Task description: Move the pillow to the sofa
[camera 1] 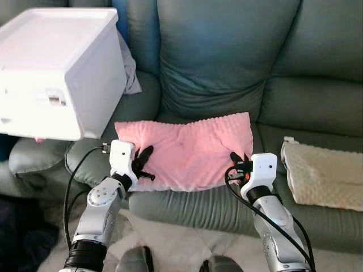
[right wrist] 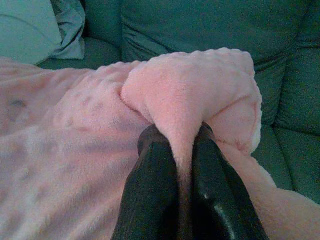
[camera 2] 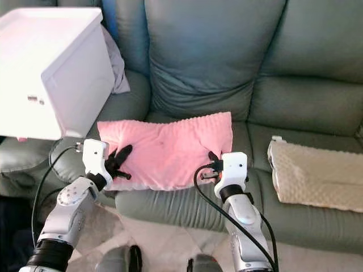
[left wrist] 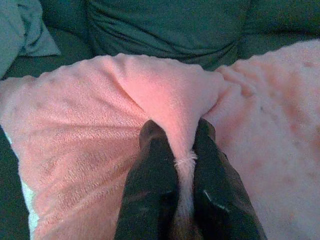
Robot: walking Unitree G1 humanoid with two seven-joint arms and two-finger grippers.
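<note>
The pink pillow [camera 1: 187, 150] is being held up above the seat of the grey-green sofa [camera 1: 227, 62], stretching over the near edge of the cushion. The left gripper [camera 1: 146, 164] is clenching the pillow's near left edge, a ridge of pink fabric pinched between its black fingers [left wrist: 150, 165] (the wrist view is showing the fold clearly). The right gripper [camera 1: 237, 161] is pinching the pillow's near right corner, fabric bunching up between its fingers [right wrist: 155, 170]. A white plastic bin [camera 1: 57, 68] is sitting at the far left over the sofa arm, and a beige cushion [camera 1: 323, 173] is lying on the seat to the right, apart from the pillow.
</note>
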